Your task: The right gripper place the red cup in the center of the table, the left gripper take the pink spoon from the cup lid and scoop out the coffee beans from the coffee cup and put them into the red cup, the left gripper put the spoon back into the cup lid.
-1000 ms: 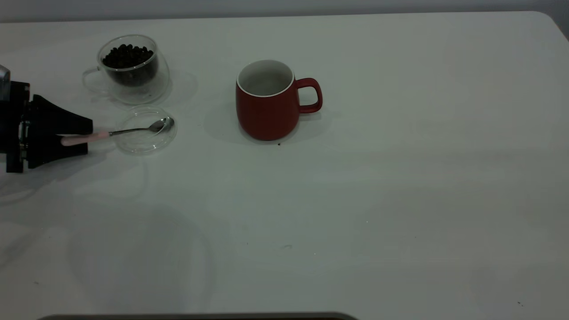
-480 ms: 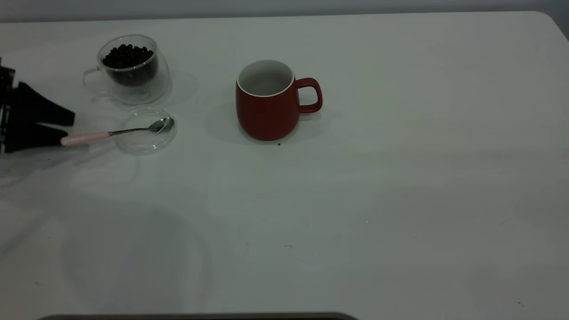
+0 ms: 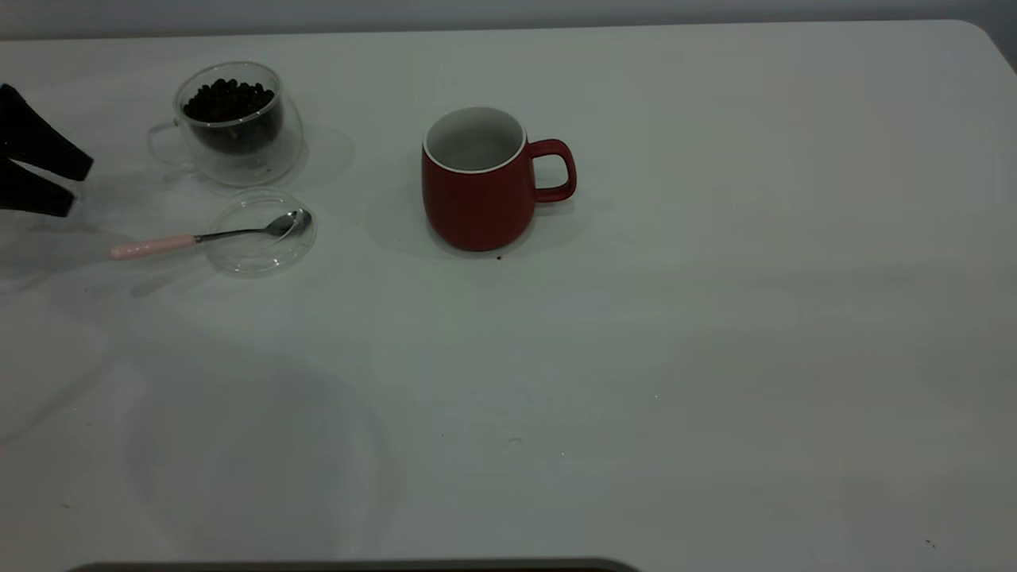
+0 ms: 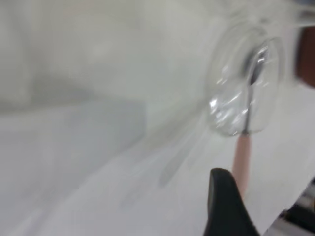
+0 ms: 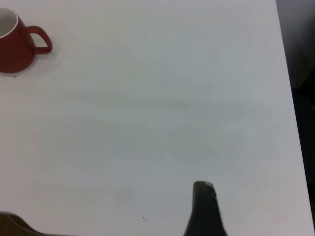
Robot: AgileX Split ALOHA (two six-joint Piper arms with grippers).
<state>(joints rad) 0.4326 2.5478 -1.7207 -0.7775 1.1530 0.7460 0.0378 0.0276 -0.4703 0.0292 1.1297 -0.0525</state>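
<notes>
The left gripper (image 3: 67,189) has pulled back left off the pink spoon (image 3: 208,236), fingers spread and empty; the spoon's bowl rests in the cup lid (image 3: 258,253), handle sticking out over the table (image 3: 636,357).

A plain grey wall (image 3: 508,12) runs as a narrow band behind the far edge of the table (image 3: 715,357), and it shows darker just past the rounded far corner. At the near edge of the exterior view a dark strip with rounded ends (image 3: 349,566) lies low, reaching from near the left side to a little beyond the middle; what it belongs to cannot be told. In the right wrist view a dark, shadowed floor area (image 5: 302,44) lies beyond the table's side, and a brown shape (image 5: 12,223) sits in one corner, too cropped to identify.
</notes>
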